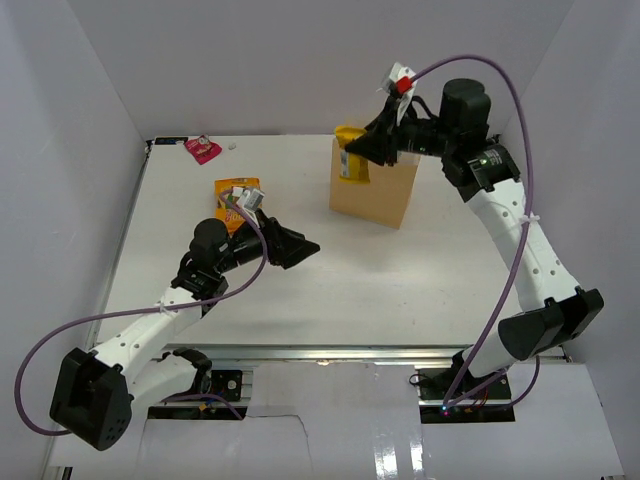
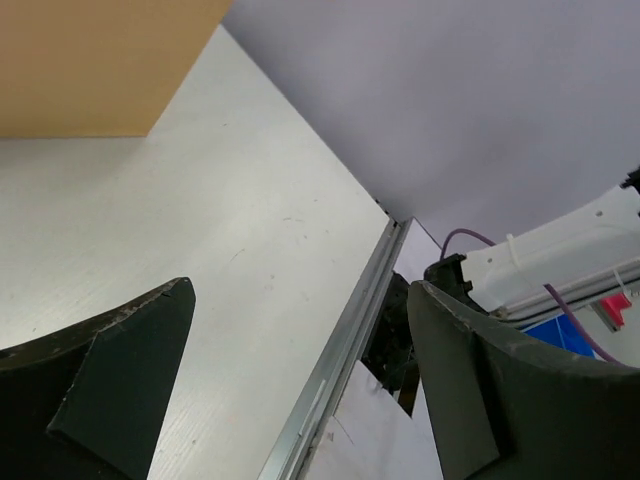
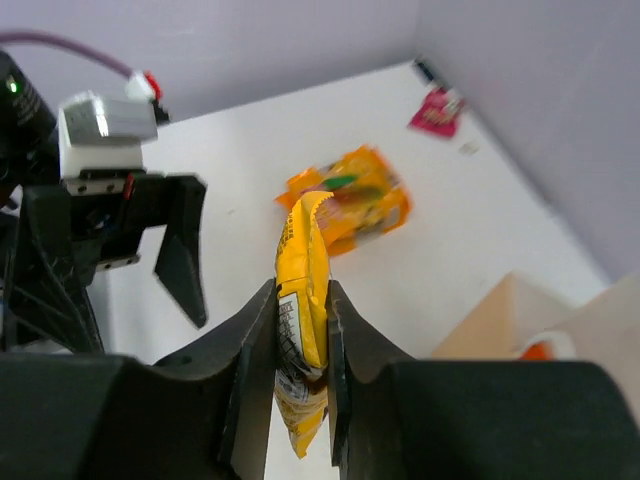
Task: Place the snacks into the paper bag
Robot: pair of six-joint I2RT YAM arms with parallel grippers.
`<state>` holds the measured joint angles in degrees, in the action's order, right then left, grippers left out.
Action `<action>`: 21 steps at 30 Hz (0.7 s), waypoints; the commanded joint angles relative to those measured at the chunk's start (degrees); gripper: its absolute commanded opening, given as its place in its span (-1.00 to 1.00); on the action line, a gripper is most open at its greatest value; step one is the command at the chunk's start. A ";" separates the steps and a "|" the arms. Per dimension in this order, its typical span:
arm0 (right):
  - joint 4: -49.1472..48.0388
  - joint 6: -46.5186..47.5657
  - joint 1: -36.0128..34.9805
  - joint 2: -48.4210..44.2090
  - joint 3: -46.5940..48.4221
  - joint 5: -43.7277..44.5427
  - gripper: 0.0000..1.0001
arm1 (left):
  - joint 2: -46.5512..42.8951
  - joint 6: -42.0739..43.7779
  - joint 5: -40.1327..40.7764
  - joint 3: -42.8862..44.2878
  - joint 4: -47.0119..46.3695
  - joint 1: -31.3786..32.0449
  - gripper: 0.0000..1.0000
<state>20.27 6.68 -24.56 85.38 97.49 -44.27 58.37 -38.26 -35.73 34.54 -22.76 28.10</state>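
The right tool (image 1: 365,148) is gripping a yellow packet (image 1: 349,160) edge-on between its closed jaws, hanging it at the near-left rim of the paper bag (image 1: 380,195), so this snack is about to go in but is not yet released. Something orange is showing inside the bag's mouth in the right wrist view, likely a snack already packed. An orange pouch (image 1: 237,192) and a magenta packet (image 1: 203,149) are lying on the desk (image 1: 400,280), waiting. The left tool (image 1: 295,247) is hovering with jaws wide apart and empty, sitting between pouch and bag, possibly blocking the right arm's reach.
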 commanded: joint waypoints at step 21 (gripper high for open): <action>-6.47 12.30 11.99 11.38 12.11 17.56 -0.59 | -1.60 -7.79 25.27 1.66 29.88 -7.35 0.96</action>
<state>16.21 16.25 -12.47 97.06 111.04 -27.66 56.60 -43.55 -14.55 33.41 2.68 21.45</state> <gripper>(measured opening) 0.263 0.976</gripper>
